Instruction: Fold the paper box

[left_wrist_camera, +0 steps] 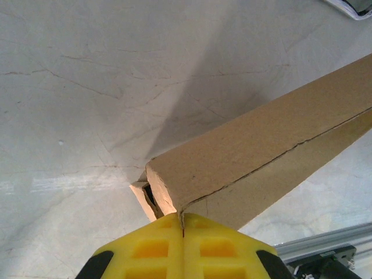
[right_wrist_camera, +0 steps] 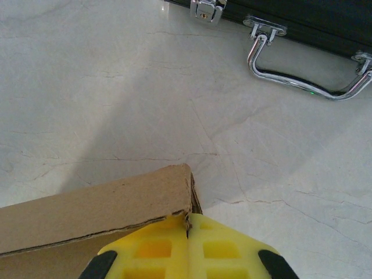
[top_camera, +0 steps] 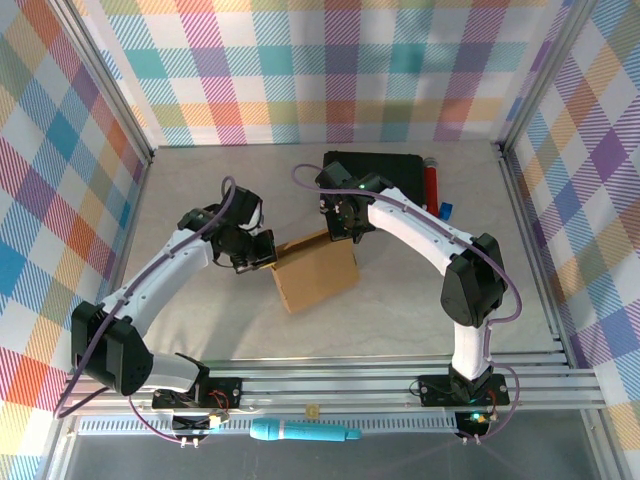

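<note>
Between my two grippers, mid-table, sits one paper box (top_camera: 318,275). It is plain brown corrugated cardboard, matte and rectangular, with rough cut edges and a thin seam along its side. My left gripper (top_camera: 258,255) is at its far left corner and my right gripper (top_camera: 345,230) is at its far right corner. Both are closed, their yellow waffle-patterned fingers (left_wrist_camera: 151,250) pressed together with the tips touching cardboard. I cannot tell whether either one pinches a sliver of it.

Just beyond the box lies one black case (top_camera: 395,165), hard-edged and rectangular, with one curved chrome handle (right_wrist_camera: 314,92) and one shiny latch (right_wrist_camera: 204,9). To the right of the case are one red cylinder (top_camera: 432,183) and one small blue piece (top_camera: 446,209). The table (top_camera: 200,320) is pale and stone-like, veined with fine cracks. One teal pen-shaped object (top_camera: 300,432) rests on the near rail.
</note>
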Tool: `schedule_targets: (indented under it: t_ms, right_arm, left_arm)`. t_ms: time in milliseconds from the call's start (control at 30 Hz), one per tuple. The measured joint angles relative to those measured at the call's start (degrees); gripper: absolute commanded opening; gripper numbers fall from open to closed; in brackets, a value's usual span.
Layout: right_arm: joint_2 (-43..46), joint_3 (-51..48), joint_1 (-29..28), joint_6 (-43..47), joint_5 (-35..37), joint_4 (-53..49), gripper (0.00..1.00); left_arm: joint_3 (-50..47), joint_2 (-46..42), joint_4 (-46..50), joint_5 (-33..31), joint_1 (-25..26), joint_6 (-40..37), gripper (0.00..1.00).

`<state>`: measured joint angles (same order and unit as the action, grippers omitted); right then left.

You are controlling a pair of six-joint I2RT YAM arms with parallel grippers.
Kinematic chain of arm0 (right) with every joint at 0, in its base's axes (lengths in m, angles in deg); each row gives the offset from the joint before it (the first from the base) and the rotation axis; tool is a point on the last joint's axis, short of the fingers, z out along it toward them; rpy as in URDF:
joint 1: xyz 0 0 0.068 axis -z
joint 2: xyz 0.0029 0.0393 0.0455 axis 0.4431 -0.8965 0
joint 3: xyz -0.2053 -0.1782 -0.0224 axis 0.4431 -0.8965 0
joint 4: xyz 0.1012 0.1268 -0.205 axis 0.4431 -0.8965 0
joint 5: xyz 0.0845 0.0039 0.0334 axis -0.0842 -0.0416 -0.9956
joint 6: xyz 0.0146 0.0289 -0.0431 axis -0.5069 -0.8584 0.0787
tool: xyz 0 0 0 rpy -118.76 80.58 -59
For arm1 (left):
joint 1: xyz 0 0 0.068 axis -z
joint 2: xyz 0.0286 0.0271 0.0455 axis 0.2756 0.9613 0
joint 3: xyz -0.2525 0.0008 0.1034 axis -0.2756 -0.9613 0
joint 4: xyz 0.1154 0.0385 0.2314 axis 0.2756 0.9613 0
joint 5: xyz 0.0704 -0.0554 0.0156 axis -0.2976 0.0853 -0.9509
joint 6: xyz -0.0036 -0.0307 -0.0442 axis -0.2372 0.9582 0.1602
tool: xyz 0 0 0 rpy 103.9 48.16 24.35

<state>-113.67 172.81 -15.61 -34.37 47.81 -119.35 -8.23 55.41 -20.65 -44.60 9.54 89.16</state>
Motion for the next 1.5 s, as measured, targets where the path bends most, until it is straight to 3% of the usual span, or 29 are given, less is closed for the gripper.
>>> schedule_targets:
  t_ms: [1033,1133,1500]
  right_arm:
    - [1.4,-2.34,0.04,-1.9,-1.51,1.7,0.0]
    - [1.6,-2.45,0.07,-1.97,-1.84,1.66,0.03]
    - [5.38,-4.57,0.04,-5.46,-7.34,0.74,0.37]
  left_arm:
    - [-10.93,-9.07,-8.74,-14.32,9.99,-4.81,0.0]
    - [-11.3,-9.44,-9.01,-16.68,11.41,-5.01,0.0]
    - [-11.69,-9.49,-9.66,-25.46,14.99,-4.81,0.0]
